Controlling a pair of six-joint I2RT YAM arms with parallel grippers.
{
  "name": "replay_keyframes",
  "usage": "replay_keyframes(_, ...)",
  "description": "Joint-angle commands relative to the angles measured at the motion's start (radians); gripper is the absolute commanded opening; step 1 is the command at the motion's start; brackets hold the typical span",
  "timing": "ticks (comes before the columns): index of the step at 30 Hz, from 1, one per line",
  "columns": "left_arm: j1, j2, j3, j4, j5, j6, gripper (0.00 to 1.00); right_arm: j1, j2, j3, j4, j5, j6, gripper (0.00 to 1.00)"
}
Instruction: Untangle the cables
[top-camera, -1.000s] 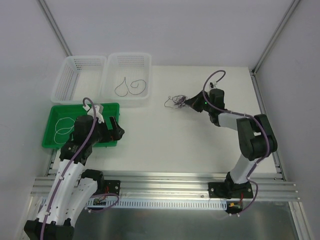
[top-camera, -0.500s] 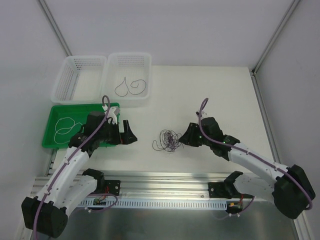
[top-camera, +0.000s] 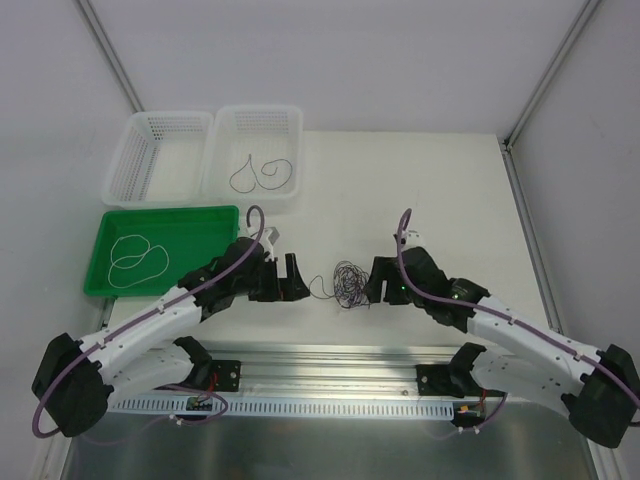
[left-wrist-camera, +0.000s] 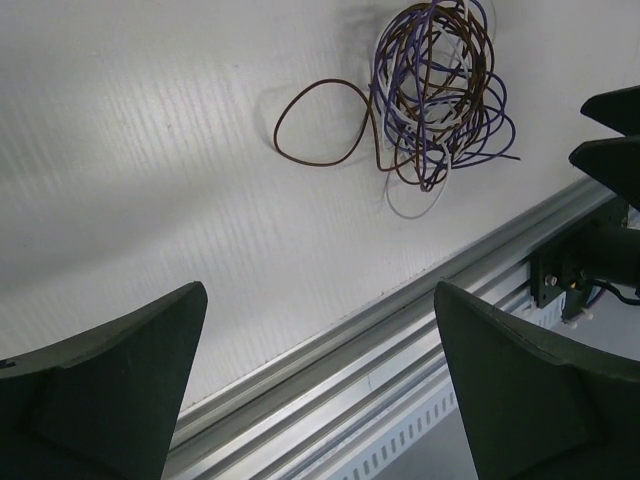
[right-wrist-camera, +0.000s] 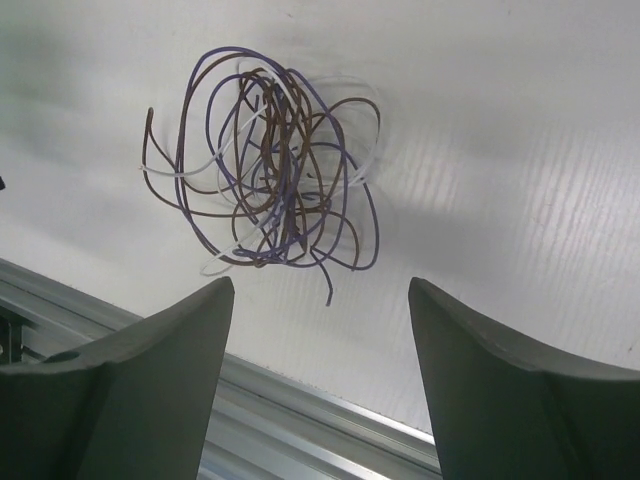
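Observation:
The cables lie in a loose tangle (top-camera: 346, 282) of purple, brown and white strands on the white table near its front edge. One brown loop (left-wrist-camera: 318, 122) sticks out of the tangle (left-wrist-camera: 432, 100) toward the left arm. My left gripper (top-camera: 300, 280) is just left of the tangle, wide open and empty (left-wrist-camera: 320, 288). My right gripper (top-camera: 373, 282) is just right of it, also open, with the tangle (right-wrist-camera: 285, 200) lying free ahead of its jaws (right-wrist-camera: 320, 283). Neither gripper touches the strands.
A green tray (top-camera: 205, 220) at the left holds one white cable (top-camera: 135, 258). Behind it stand two white baskets; the right one (top-camera: 258, 122) holds a dark cable (top-camera: 262, 172), the left one (top-camera: 160, 155) shows nothing inside. The table's metal rail (top-camera: 330, 355) runs close in front of the tangle.
My right gripper brought the tangle from the back of the table to the front and opened, leaving it there. My left arm swung from the green tray over to the tangle.

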Motion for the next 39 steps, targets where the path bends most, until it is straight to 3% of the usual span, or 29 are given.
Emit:
replay_keyframes(1, -0.069, 0.054, -0.024, 0.169, -0.112, -0.139, 0.99, 0.046, 0.08, 0.074, 0.03, 0.074, -0.023, 0.75)
replay_keyframes(11, -0.161, 0.174, -0.016, 0.261, -0.327, -0.27, 0.99, 0.066, 0.308, 0.124, 0.189, 0.128, 0.033, 0.71)
replay_keyframes(24, -0.21, 0.425, 0.108, 0.266, -0.387, -0.294, 0.97, 0.066, 0.469, 0.121, 0.296, 0.109, 0.082, 0.68)
replay_keyframes(31, -0.251, 0.543, 0.179, 0.266, -0.402, -0.293, 0.88, 0.066, 0.498, 0.094, 0.327, 0.106, 0.098, 0.66)
replay_keyframes(36, -0.267, 0.597, 0.193, 0.266, -0.418, -0.293, 0.62, 0.066, 0.502, 0.078, 0.325, 0.106, 0.106, 0.58)
replay_keyframes(38, -0.267, 0.593, 0.181, 0.266, -0.425, -0.293, 0.36, 0.064, 0.499, 0.071, 0.325, 0.117, 0.104, 0.5)
replay_keyframes(39, -0.267, 0.581, 0.174, 0.266, -0.437, -0.293, 0.15, 0.066, 0.495, 0.06, 0.325, 0.12, 0.106, 0.45)
